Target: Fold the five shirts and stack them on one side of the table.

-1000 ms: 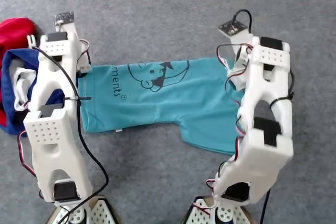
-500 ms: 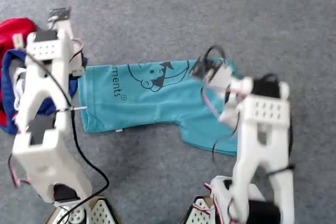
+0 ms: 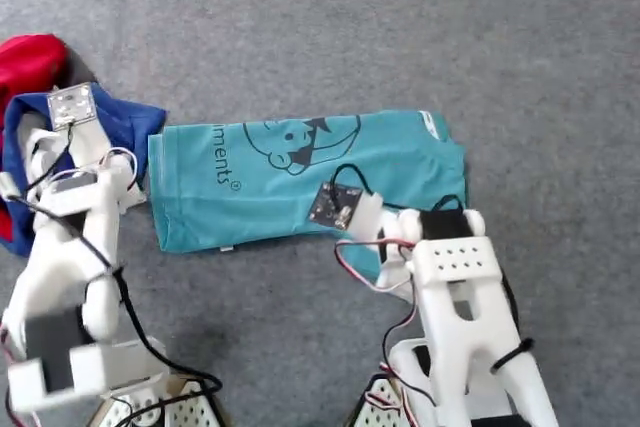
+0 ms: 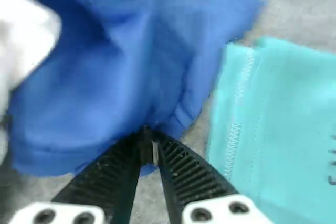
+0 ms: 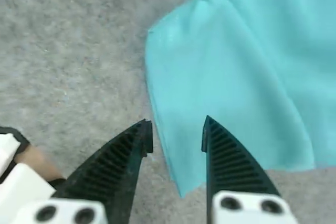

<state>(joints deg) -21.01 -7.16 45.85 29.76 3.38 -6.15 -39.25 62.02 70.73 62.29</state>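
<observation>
Your right gripper (image 5: 177, 129) hangs low with its black ribbed jaws apart. The corner of the teal cotton T-shirt with the dark cartoon print (image 3: 260, 162) lies on the table between them, one jaw over the grey carpet-like table cover (image 3: 520, 67) and the other over the cloth. That shirt lies flat in the middle of the table, its hem end toward your left arm and one sleeve reaching out under your right arm. Your left gripper (image 4: 148, 144) has its jaws closed tip to tip, right at the edge of the rumpled blue fabric shirt (image 4: 105, 56). You cannot tell whether any cloth is pinched. The blue shirt lies just beside the teal hem, heaped against a red garment (image 3: 30, 57) at the table's left edge.
</observation>
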